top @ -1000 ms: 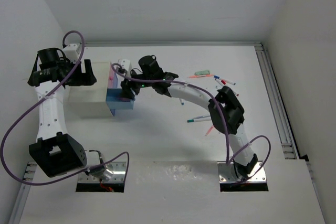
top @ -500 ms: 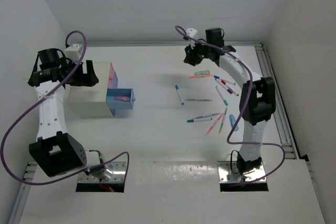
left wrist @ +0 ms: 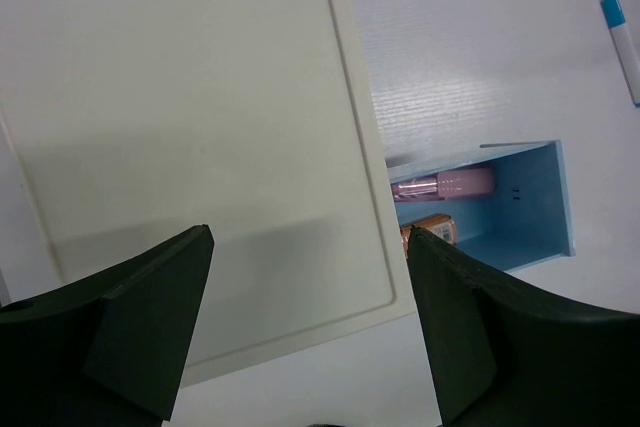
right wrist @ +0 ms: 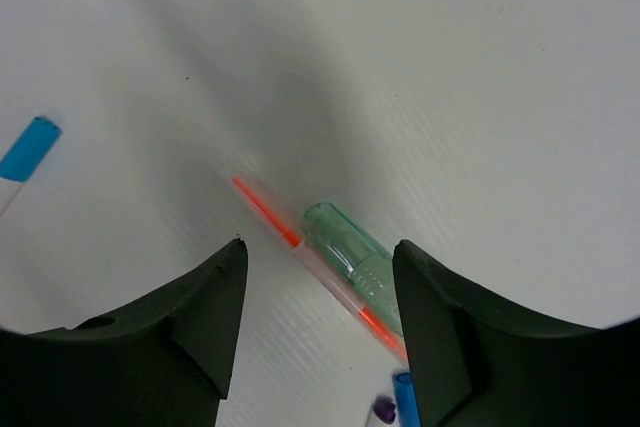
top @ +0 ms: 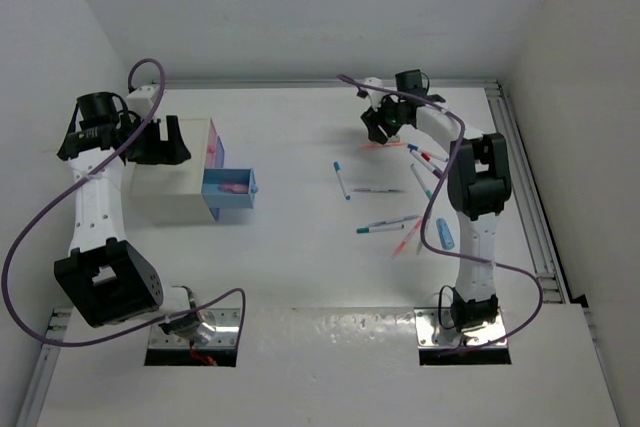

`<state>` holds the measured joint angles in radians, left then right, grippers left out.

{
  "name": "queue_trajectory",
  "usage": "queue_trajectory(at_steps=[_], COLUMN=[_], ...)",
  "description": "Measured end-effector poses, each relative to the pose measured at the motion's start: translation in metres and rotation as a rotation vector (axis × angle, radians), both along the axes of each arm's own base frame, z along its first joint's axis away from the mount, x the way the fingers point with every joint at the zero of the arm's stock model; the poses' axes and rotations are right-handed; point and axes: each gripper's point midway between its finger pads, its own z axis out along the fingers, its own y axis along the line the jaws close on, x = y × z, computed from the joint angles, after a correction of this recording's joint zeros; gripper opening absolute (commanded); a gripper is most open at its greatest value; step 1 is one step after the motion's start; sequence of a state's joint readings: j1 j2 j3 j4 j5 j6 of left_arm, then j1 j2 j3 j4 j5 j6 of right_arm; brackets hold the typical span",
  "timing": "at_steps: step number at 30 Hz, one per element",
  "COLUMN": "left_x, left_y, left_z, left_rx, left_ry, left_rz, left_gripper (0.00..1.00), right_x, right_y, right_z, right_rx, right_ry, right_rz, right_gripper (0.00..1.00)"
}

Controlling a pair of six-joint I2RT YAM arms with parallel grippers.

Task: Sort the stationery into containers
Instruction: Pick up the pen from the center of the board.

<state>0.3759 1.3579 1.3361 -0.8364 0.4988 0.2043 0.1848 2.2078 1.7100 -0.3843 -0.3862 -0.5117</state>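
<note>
**A:** Where is the right tool (right wrist: 320, 247)?

**B:** At the far side of the table (top: 300, 277). Its fingers are spread and grip nothing. It hangs over a green piece (right wrist: 350, 247) and an orange pen (right wrist: 262, 207), which lie touching side by side on the table between the fingers.

**A:** And around it?

**B:** A blue-capped pen (right wrist: 28, 147) lies to one side. In the top view, loose pens (top: 385, 226) are scattered across the table's right half, on the near side of that tool.

**A:** The left tool (left wrist: 310, 237)?

**B:** Also spread wide and holding nothing, above the white cabinet (left wrist: 200, 97) at the table's left.

**A:** The containers?

**B:** The blue drawer (left wrist: 530, 217) sticks out from the cabinet's right side, open at the top. A pink piece (left wrist: 440, 185) lies inside it, with an orange piece (left wrist: 430, 228) beside that, half hidden under the cabinet's edge. The pink drawer (top: 212, 147) shows just behind the blue one, against the cabinet; I cannot tell what it contains.
</note>
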Motion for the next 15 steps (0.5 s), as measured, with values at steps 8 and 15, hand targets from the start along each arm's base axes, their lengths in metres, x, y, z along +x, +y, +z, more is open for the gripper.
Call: queue_trajectory(at_steps=[8, 15], left_x=[0.0, 0.0], left_y=[0.0, 0.002], left_z=[-0.001, -0.002], left_rx=[-0.002, 0.005], left_ry=[0.004, 0.007], left_rz=[0.003, 0.009], left_gripper=[0.85, 0.85], right_x=[0.022, 0.029], right_y=[0.006, 0.009], right_z=[-0.014, -0.04], right_rx=[-0.064, -0.15], right_ry=[-0.059, -0.07], right_rz=[-0.027, -0.014], right_gripper=[0.62, 0.62])
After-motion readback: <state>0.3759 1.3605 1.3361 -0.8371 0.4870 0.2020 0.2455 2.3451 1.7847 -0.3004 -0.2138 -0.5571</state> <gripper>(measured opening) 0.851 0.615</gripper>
